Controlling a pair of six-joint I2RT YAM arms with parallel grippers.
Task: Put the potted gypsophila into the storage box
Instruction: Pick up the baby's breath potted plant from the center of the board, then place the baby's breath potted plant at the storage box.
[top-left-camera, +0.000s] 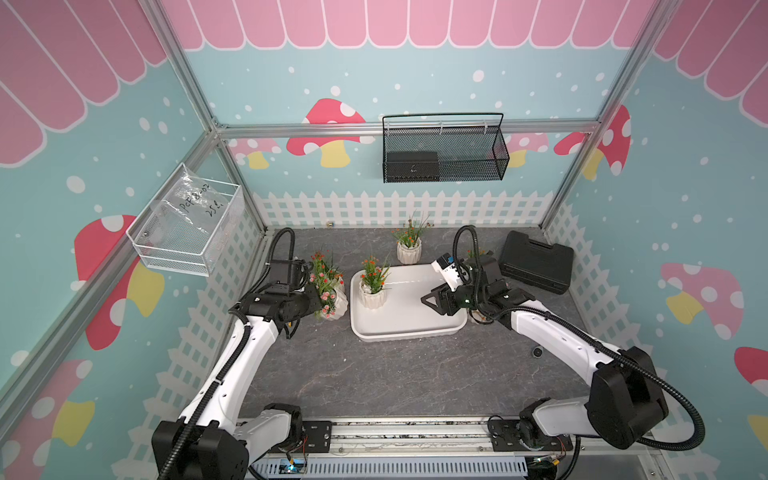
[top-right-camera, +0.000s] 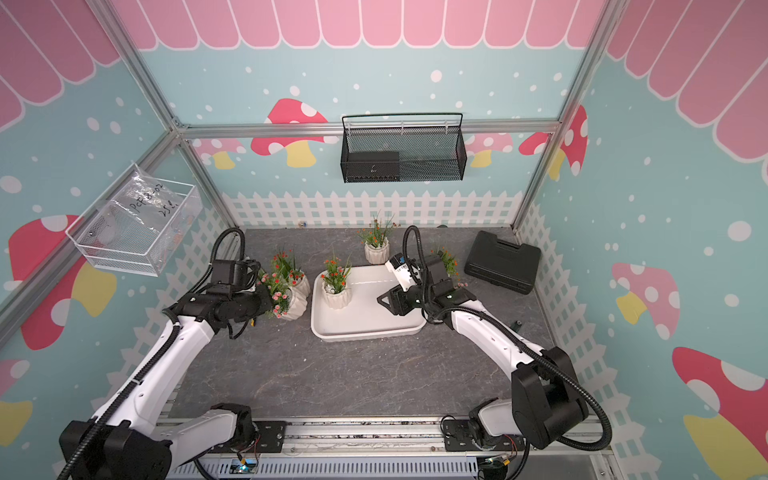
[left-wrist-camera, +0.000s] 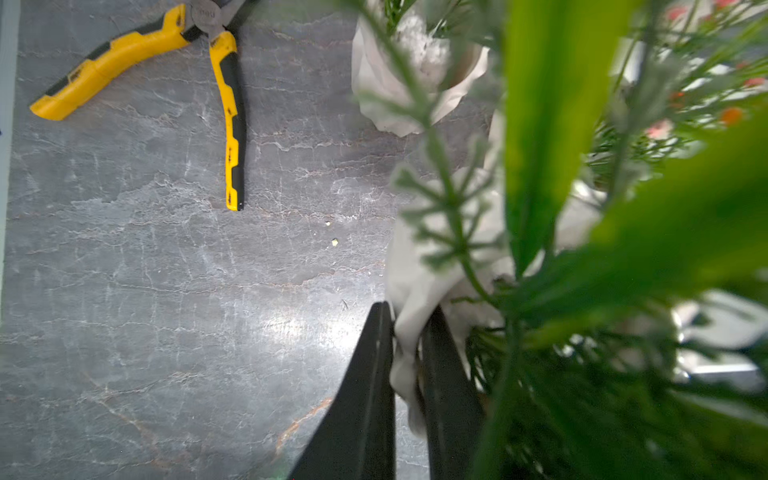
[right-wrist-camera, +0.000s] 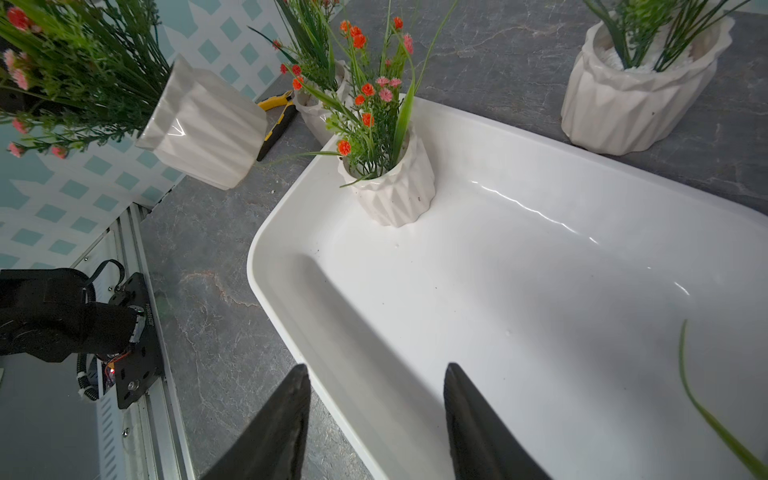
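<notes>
My left gripper (left-wrist-camera: 409, 309) is shut on the rim of one potted gypsophila (right-wrist-camera: 203, 129), a white ribbed pot that hangs tilted just left of the storage box (top-left-camera: 407, 330). In a top view the same pot (top-left-camera: 337, 305) shows at the left gripper (top-left-camera: 316, 301), with another pot (top-right-camera: 302, 284) close behind it. One pot (top-left-camera: 372, 296) stands upright in the box's far left corner. A further pot (top-left-camera: 409, 251) stands on the table behind the box. My right gripper (right-wrist-camera: 376, 370) hangs open over the box's right part with nothing between its fingers.
Yellow-handled pliers (left-wrist-camera: 216, 83) lie on the grey table by the left pots. A black tool case (top-left-camera: 536, 262) sits at the back right. Foliage of another pot (top-left-camera: 476, 252) shows behind the right arm. A black mesh basket (top-left-camera: 444, 153) hangs on the back wall.
</notes>
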